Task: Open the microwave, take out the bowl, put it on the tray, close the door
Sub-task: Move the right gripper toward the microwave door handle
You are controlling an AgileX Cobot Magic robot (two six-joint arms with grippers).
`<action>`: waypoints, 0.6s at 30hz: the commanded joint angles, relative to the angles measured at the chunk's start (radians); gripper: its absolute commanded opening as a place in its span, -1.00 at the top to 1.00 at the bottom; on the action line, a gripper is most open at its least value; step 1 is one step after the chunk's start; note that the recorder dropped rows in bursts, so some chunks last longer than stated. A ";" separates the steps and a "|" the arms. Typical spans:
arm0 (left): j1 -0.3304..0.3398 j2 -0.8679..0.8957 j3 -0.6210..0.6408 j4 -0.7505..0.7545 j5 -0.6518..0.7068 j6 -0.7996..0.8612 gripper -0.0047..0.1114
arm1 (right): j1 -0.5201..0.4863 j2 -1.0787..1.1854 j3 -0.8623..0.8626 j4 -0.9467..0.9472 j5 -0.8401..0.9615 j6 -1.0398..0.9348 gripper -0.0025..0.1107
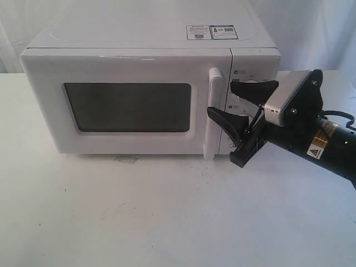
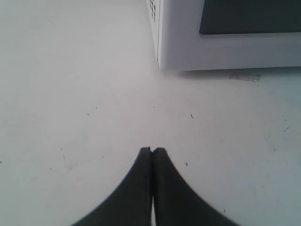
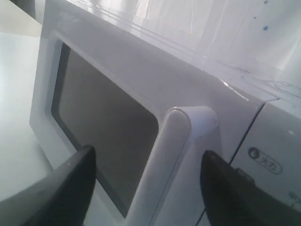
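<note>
On the white table (image 1: 167, 222), the microwave (image 1: 139, 39) sat w/ door (image 1: 50, 111) shut. R gripper (image 1: 221, 98) gaped wide at the handle (image 1: 212, 130), gripping nothing; L gripper (image 2: 152, 151) clenched, empty.

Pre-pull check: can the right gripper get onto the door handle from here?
Probably yes: the right gripper is open, the handle sits between its jaws in the wrist view, and nothing blocks it.

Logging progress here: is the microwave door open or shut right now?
Shut. The door lies flush with the microwave body, no gap showing beside the handle in the exterior view.
</note>
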 commanded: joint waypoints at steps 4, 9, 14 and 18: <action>0.001 -0.005 0.004 -0.009 0.004 -0.002 0.92 | -0.010 0.069 -0.046 -0.017 -0.069 -0.004 -0.11; 0.001 -0.005 0.004 -0.009 0.004 -0.002 0.92 | -0.010 0.095 -0.072 -0.020 -0.087 0.025 -0.11; 0.001 -0.005 0.004 -0.009 0.004 -0.002 0.92 | -0.010 0.125 -0.076 -0.029 -0.088 0.033 -0.11; 0.001 -0.005 0.004 -0.009 0.004 -0.002 0.92 | -0.010 0.138 -0.079 -0.029 -0.088 0.033 -0.11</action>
